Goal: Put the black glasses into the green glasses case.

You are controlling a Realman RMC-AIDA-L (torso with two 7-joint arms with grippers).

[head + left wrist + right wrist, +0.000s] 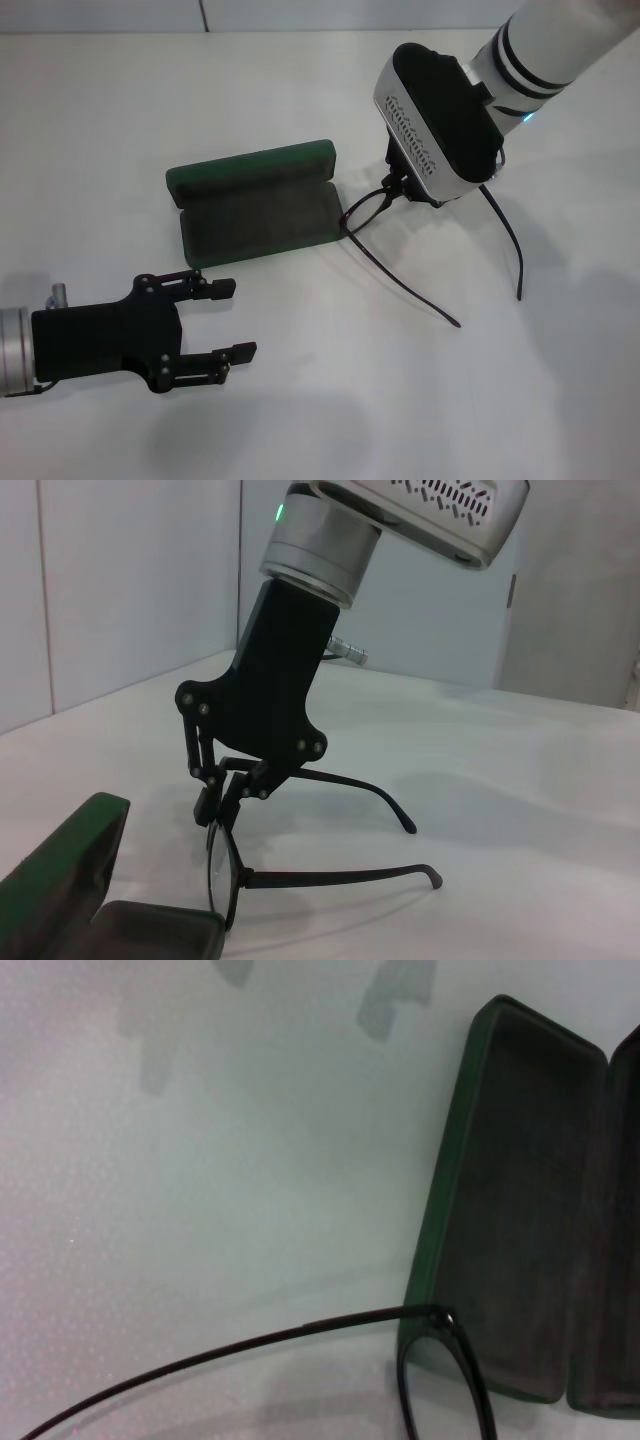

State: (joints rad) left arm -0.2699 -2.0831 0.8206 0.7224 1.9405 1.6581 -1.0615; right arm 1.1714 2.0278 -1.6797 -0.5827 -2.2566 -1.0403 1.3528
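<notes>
The green glasses case is lying open on the white table, a little left of the middle, its lid standing up along the far side and its grey-lined tray facing upward. The right gripper is reaching down from the far right and is pinching the front frame of the black glasses just beside the case's right end; in the left wrist view its fingers are closing on the top of the frame. The glasses are sitting on the table outside the case, the front frame standing upright next to the tray's right edge, and both temple arms are unfolded, stretching toward the near right with their tips resting on the table. The left gripper is hovering at the near left, just in front of the case, with its fingers spread apart and grasping nothing.
</notes>
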